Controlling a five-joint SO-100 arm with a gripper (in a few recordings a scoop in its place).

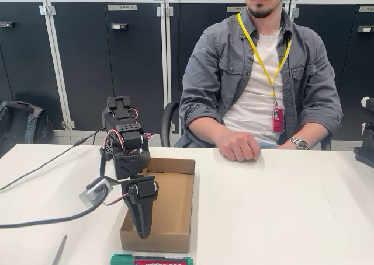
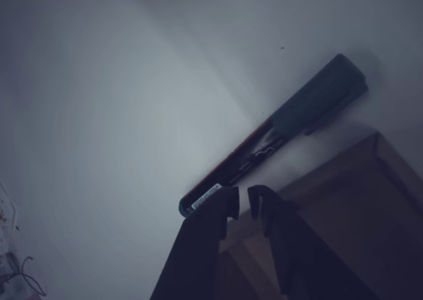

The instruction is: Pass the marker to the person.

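Hovering over the marker (image 2: 274,135), not yet grasped.

Lying flat at the table's (image 1: 280,206) near edge, just beside the cardboard box (image 1: 169,204); gripper (image 2: 239,204) above, jaws nearly closed, empty. Opening needed before pickup for the person (image 1: 257,84).

A fixed view faces across the bench (image 1: 280,206) toward the seated person (image 1: 260,78) at 12 o'clock. The wrist view looks steeply down, close. Both share the marker (image 1: 152,260) and cardboard box (image 1: 169,204).
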